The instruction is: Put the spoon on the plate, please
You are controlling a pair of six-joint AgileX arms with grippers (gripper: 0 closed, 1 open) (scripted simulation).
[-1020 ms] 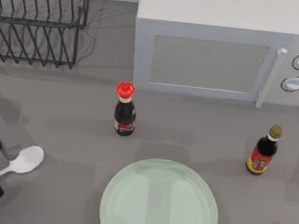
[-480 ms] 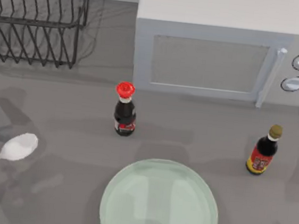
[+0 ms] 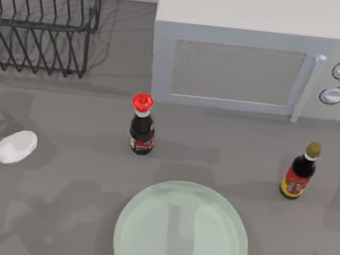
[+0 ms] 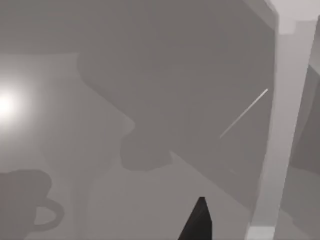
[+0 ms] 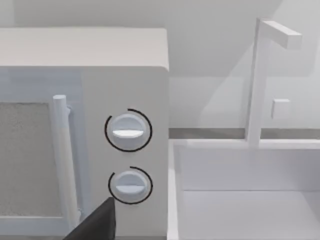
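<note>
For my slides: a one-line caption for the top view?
Spoon at the table's left edge, plate bare at front centre, two sauce bottles before the microwave.

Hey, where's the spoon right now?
In the top view the spoon is at the table's far left edge, below the dish rack and well left of the red-capped sauce bottle, apart from the plate.

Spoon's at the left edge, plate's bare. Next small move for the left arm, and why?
Probably carry the spoon rightward toward the plate. Its bowl sits at the table's far left, its handle running off the edge, and nothing stands between them; the red-capped bottle is farther back.
</note>
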